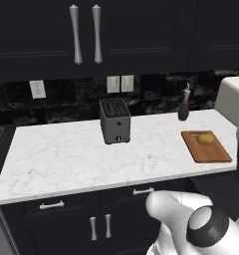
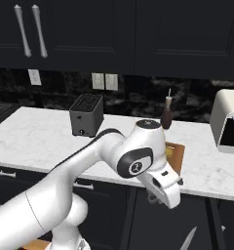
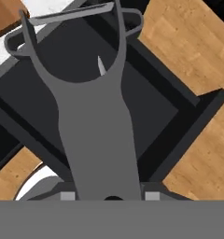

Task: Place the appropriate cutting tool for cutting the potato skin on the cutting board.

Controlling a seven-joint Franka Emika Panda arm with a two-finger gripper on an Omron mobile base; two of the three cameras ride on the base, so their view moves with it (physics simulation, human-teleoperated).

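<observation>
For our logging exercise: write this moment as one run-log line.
tool shut on peeler | potato on cutting board | peeler not yet there

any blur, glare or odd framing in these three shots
Left base view: sharp, evenly lit, with the toaster standing on the marble counter. Right base view: the arm blocks most of the cutting board. Hand view: the grey peeler looms huge and close.
</observation>
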